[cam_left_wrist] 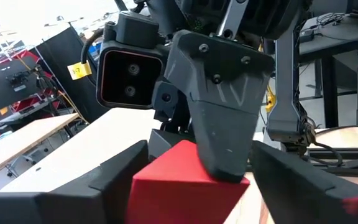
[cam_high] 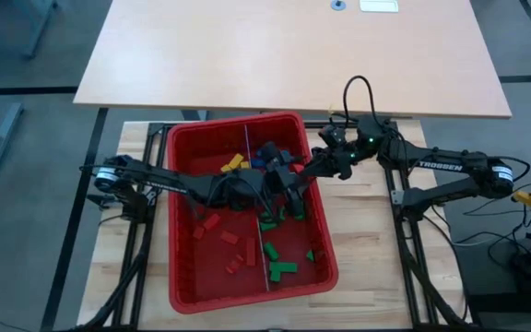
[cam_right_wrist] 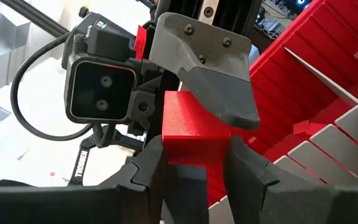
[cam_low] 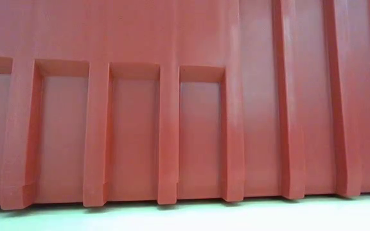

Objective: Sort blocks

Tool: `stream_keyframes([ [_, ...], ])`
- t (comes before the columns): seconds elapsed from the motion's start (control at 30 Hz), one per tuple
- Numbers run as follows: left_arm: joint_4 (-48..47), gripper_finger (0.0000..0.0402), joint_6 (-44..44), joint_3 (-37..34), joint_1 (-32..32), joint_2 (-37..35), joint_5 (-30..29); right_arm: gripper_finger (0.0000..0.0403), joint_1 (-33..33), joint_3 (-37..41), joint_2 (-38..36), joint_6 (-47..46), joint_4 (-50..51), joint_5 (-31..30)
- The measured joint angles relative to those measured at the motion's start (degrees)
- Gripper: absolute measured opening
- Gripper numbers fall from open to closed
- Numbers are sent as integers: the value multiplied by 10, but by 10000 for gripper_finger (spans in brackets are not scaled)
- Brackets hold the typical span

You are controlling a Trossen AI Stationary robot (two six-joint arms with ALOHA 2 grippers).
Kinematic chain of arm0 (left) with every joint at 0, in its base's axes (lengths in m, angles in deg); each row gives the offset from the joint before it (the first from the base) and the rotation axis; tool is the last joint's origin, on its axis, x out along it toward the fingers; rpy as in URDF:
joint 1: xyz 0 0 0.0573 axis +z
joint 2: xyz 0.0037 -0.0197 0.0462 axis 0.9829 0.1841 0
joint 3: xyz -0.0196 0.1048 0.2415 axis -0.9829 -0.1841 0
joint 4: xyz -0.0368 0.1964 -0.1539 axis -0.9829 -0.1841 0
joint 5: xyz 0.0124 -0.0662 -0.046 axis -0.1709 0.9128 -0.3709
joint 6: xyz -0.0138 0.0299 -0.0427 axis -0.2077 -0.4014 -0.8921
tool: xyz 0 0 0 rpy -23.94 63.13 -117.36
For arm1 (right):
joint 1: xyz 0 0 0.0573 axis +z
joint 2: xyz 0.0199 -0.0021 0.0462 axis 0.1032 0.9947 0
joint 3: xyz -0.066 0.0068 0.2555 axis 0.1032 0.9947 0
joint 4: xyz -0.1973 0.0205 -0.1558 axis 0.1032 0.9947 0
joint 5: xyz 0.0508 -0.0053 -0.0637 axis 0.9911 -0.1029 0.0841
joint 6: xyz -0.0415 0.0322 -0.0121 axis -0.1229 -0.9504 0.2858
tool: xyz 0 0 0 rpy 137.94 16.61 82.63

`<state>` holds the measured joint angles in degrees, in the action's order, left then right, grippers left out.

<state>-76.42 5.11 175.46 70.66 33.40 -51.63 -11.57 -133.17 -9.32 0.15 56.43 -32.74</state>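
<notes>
Two arms are seen meeting over the middle of the red bin [cam_high: 184, 277], which stands on the wooden counter [cam_high: 367, 277] between them and is split by a thin divider [cam_high: 259, 221]. Only the high view shows the whole bin; the low view is filled by one ribbed red bin wall and nothing else. Loose blocks are scattered inside: red blocks [cam_high: 230, 238] on the left half, green blocks [cam_high: 280, 270] on the right half, and a mixed heap of blue and yellow blocks [cam_high: 267, 153] toward the far wall. An exact count of each colour cannot be made out from above.

What the high view hides is shown by the wrist views: one red block [cam_right_wrist: 188, 130] is held between both hands at once. In the right wrist view it is pinched between the right hand [cam_right_wrist: 190, 163] fingers, with a finger of the left hand [cam_right_wrist: 213, 81] pressed on its upper side. In the left wrist view the same red block sits between the left hand's own fingers, a finger of the right hand resting on top.
</notes>
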Motion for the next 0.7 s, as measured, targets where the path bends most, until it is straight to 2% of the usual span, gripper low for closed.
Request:
stream_keyframes([
  [0.4, -1, 101, -2, 0, 0, -1, -2, 110, 0, -2, -2, 4, -3, -1],
  [0.5, -2, 98, -1, 0, 0, -2, -2, 104, 0, -2, -2, 3, 0, -1],
  [0.7, -4, 97, 0, 0, -1, -2, -12, 60, 0, -2, -1, 3, 0, -1],
])
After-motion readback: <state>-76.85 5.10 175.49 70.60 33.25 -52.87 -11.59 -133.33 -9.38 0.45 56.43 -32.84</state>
